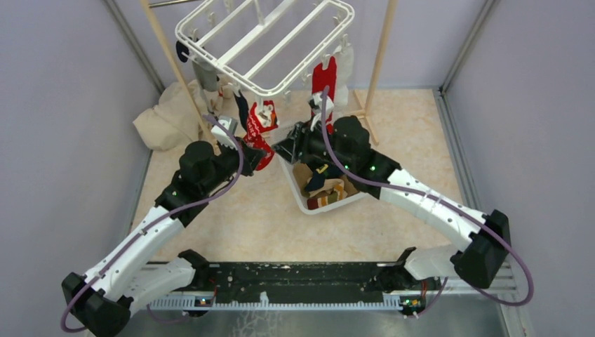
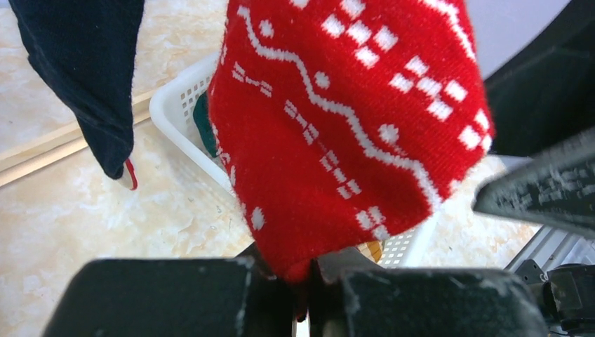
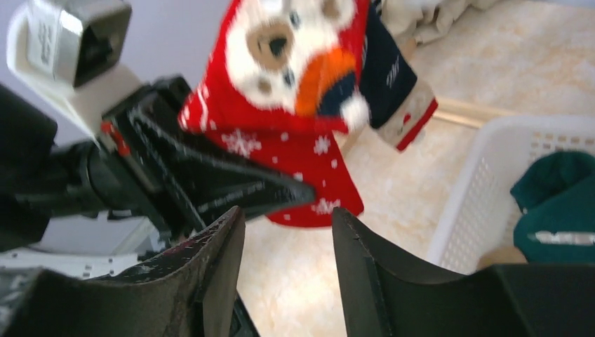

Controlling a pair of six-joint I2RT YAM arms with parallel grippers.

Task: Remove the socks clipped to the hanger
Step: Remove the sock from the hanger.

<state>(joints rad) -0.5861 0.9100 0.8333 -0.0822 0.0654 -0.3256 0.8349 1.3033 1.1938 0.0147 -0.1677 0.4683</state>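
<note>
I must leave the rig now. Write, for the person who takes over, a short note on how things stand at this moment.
Left end effector: shut on the lower end of the red patterned sock, which hangs beside the basket and seems still clipped to the hanger.
Right end effector: open, holding nothing, close in front of that sock.
Done: several socks lie in the basket.
Left: pull this sock free and drop it in. After that come the navy sock, the other red sock and the grey socks at the hanger's left side.
</note>
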